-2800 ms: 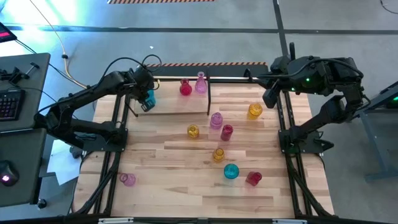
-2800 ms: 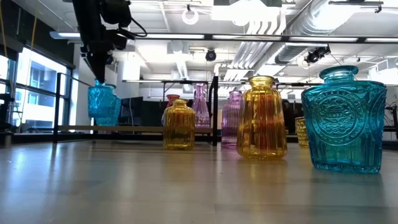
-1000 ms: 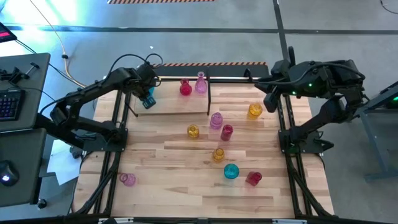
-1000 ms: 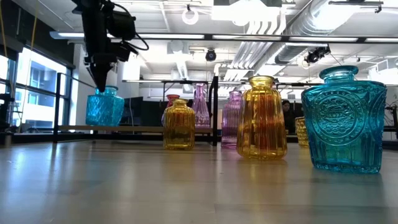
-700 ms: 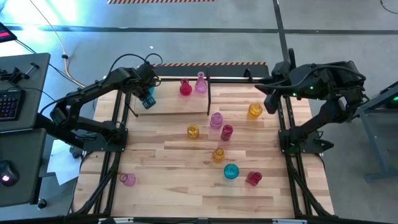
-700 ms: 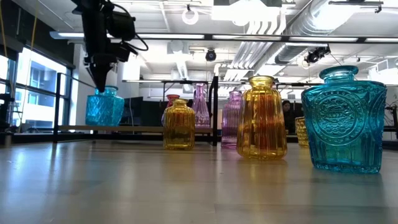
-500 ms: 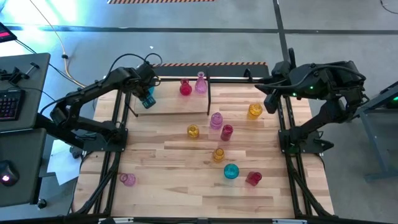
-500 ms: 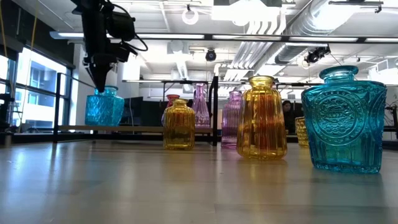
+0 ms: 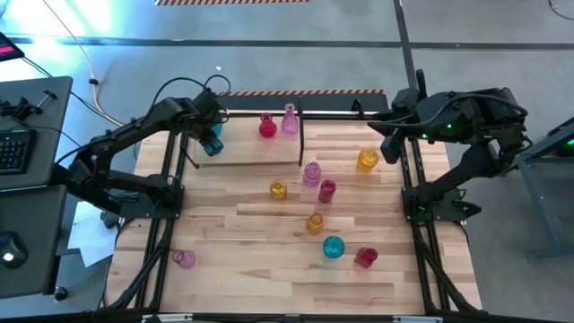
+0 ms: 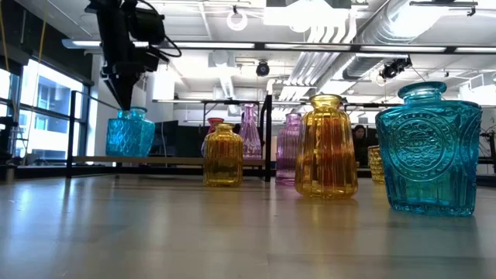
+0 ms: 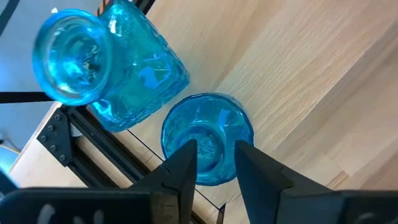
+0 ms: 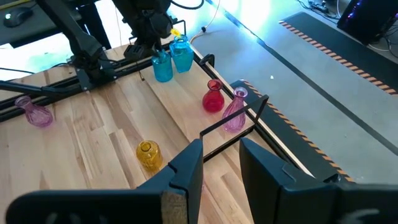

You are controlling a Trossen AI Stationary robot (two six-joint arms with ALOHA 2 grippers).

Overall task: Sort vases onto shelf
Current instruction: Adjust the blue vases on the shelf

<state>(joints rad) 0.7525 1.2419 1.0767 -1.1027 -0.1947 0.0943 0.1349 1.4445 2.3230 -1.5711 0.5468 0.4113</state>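
Observation:
On the left end of the shelf (image 9: 260,151) a round cyan vase (image 11: 205,124) stands on its base next to a squarer cyan vase (image 11: 118,74). My left gripper (image 11: 216,152) points down over the round vase's mouth with its fingers open. A red vase (image 9: 267,126) and a pink vase (image 9: 290,119) stand farther right on the shelf. My right gripper (image 12: 221,155) is raised over the table's far right edge, open, with nothing between its fingers. My left gripper has its fingertips (image 11: 189,152) right at the rim of the round cyan vase's mouth (image 11: 186,118), coming from above. I cannot tell whether they touch the rim. The vase stands upright on the shelf's plank.
Several loose vases stand on the tabletop: amber (image 9: 368,160), pink (image 9: 311,173), red (image 9: 326,190), yellow (image 9: 278,189), amber (image 9: 315,222), cyan (image 9: 333,247), red (image 9: 365,257) and, near the front left, pink (image 9: 184,259). A black upright frame stands at the shelf's right end.
In the low view my left gripper's tip has spread and drawn slightly off the round cyan vase's neck: it has opened. The vase stays upright on the shelf where it was set down.

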